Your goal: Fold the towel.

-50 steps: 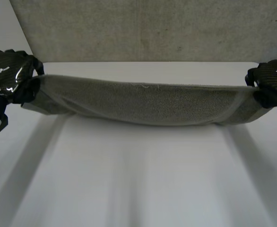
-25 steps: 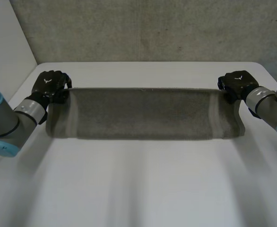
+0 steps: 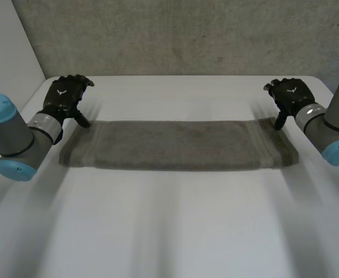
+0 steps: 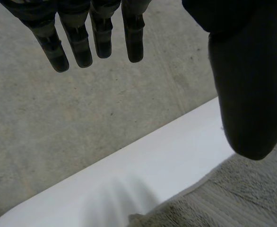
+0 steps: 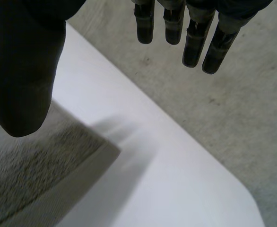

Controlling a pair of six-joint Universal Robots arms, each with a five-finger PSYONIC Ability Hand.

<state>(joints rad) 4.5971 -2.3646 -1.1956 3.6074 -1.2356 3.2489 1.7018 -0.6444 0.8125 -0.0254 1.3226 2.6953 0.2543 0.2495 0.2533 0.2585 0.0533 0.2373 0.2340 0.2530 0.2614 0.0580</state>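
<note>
The towel [image 3: 178, 145] lies on the bench [image 3: 169, 231], seemingly folded once; more folds likely remain. The left hand [image 3: 65, 95] and right hand [image 3: 290, 95] hover, fingers spread, empty.

High head, close wrists, shared towel [image 3: 175, 145]

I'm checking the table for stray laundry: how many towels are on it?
1: the towel lies flat across the table, between the open left hand and open right hand. Its layers could hide another.
</note>
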